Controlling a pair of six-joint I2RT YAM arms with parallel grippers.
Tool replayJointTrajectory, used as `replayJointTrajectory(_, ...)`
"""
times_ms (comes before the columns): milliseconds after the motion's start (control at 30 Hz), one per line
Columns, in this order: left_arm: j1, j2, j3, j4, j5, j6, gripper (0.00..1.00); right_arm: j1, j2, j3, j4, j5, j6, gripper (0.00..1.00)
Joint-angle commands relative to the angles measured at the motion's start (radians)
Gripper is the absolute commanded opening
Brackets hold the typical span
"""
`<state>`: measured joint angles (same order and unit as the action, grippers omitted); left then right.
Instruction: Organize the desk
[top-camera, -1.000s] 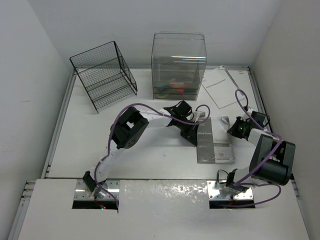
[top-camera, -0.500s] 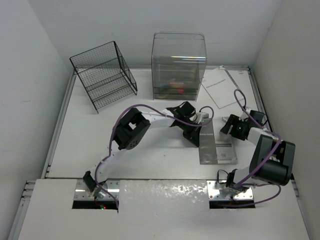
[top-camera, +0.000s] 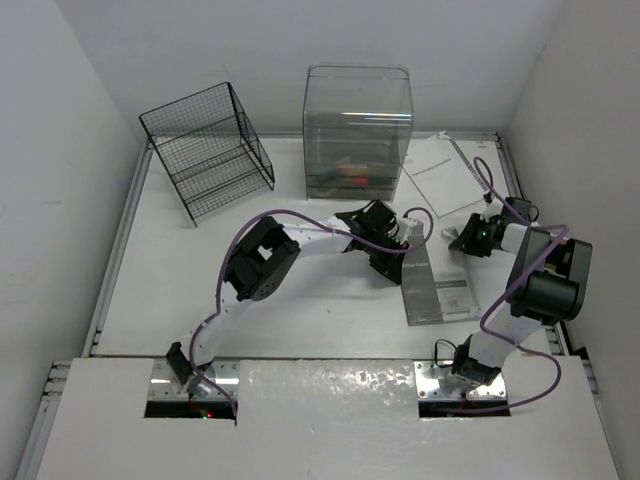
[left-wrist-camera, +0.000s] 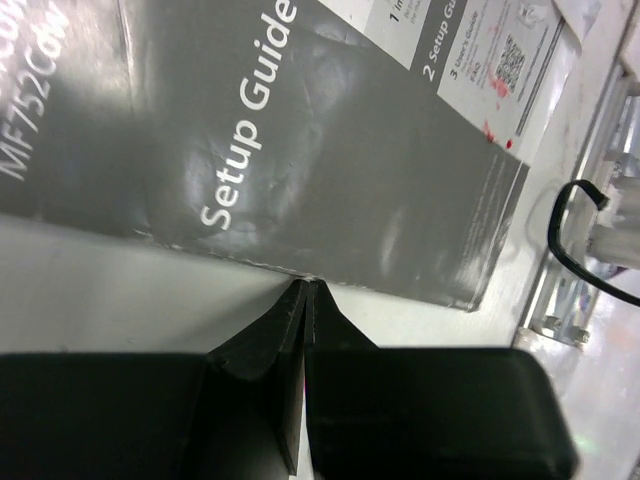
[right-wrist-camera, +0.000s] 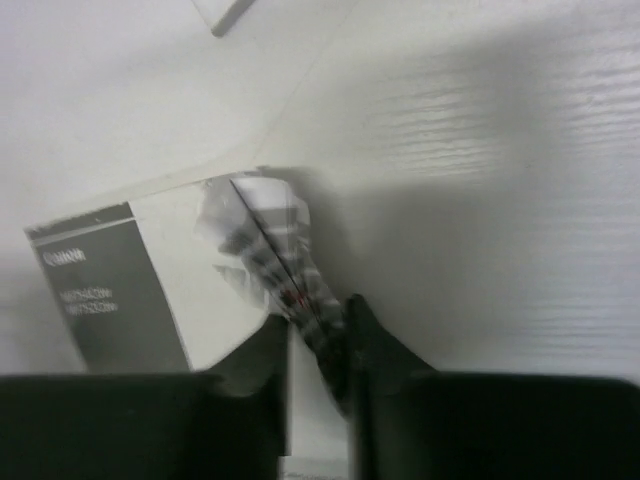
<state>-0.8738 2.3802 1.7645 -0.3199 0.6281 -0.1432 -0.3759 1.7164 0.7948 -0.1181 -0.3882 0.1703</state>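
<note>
across the desk the setup guide has swung askew since a second ago, and now lies right of centre with its near end further right. the right gripper, now farther back, pinches a lifted leaf of it. the left gripper is pressed together, tips touching the guide's edge.

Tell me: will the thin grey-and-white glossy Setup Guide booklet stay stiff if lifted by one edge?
Probably floppy: the grey-and-white Setup Guide booklet is thin, pages fanning at the right gripper. Likely slippery: its cover shows glare near the left gripper.
</note>
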Motion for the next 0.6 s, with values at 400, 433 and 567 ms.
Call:
replayJointTrajectory(400, 0.032, -0.149, -0.035, -0.035, -0.114, 0.206, 0.38, 0.015, -0.370, -0.293, 0.079, -0.097, -0.003, 0.00)
replayJointTrajectory(433, 0.042, -0.163, -0.048, -0.027, -0.113, 0.215, 0.39, 0.015, -0.403, -0.311, 0.095, -0.104, 0.001, 0.00)
replayJointTrajectory(567, 0.062, -0.239, -0.099, -0.034, -0.148, 0.283, 0.47, 0.017, -0.538, -0.354, 0.144, -0.150, 0.032, 0.00)
